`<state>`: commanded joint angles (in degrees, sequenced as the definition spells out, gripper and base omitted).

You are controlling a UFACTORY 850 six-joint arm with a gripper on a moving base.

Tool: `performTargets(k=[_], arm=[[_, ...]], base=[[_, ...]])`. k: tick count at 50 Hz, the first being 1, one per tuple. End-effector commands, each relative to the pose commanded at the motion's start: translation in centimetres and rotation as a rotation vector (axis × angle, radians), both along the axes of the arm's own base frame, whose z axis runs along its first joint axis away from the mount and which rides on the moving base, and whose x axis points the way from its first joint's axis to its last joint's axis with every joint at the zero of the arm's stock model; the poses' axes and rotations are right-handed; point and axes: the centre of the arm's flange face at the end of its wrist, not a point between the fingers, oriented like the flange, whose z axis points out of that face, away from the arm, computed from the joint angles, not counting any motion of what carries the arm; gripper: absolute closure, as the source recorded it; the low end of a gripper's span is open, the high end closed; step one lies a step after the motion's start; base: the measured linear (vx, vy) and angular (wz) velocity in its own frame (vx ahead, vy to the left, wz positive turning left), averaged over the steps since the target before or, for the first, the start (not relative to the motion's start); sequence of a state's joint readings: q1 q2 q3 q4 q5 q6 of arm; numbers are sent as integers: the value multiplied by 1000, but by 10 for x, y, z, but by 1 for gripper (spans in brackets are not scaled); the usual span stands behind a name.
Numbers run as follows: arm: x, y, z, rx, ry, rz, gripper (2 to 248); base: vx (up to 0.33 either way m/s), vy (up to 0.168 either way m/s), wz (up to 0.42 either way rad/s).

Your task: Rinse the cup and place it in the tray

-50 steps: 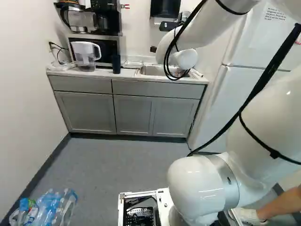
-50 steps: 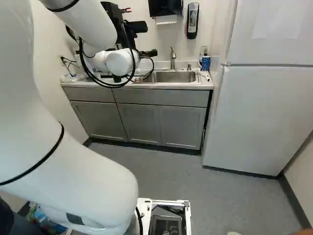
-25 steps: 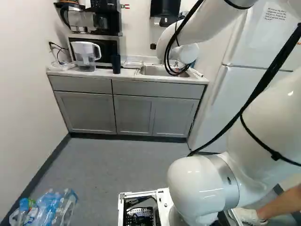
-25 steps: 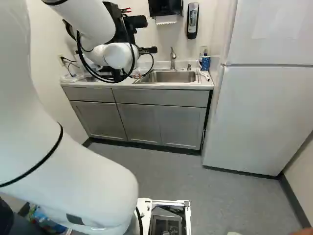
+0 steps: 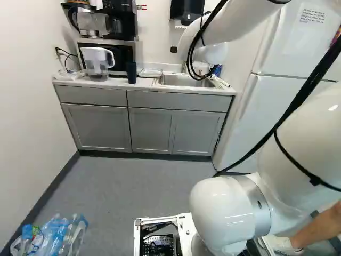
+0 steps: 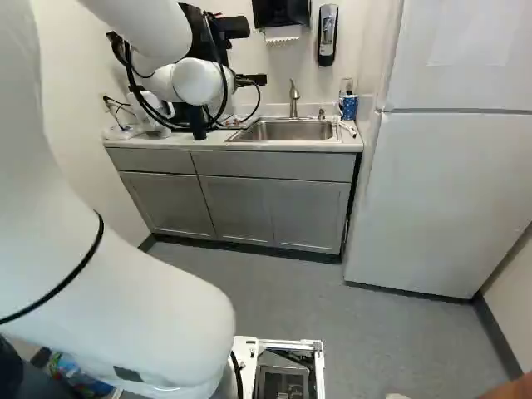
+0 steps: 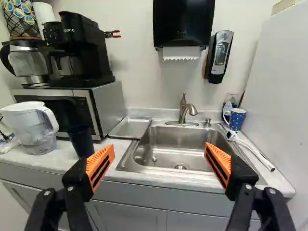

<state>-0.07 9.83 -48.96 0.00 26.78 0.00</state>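
Counter edge [image 7: 144, 180] and sink rim [image 7: 128, 164] lie ahead of the end effector [image 6: 252, 80], its fingers spread with room between.

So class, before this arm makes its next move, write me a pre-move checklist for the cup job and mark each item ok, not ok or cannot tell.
1. Gripper open and holding nothing: ok.
2. Cup to rinse identified: cannot tell; a dark cup stands by the pitcher, a blue dotted mug on the sink's far side from it.
3. Dark cup upright: ok.
4. Either one between the fingers: not ok; the sink lies ahead of the gap.
5. Water running from the faucet: not ok; no stream shows.
6. Tray in place: ok, flat beside the sink.
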Motion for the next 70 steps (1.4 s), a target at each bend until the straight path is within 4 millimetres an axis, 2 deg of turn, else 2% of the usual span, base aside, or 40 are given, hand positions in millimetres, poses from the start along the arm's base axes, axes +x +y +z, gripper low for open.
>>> performTargets(k=[12, 70], arm=[[-1, 0, 10, 0, 6, 0, 3], [-1, 0, 10, 0, 8, 0, 3]], base=[[0, 0, 0], [9, -2, 2]])
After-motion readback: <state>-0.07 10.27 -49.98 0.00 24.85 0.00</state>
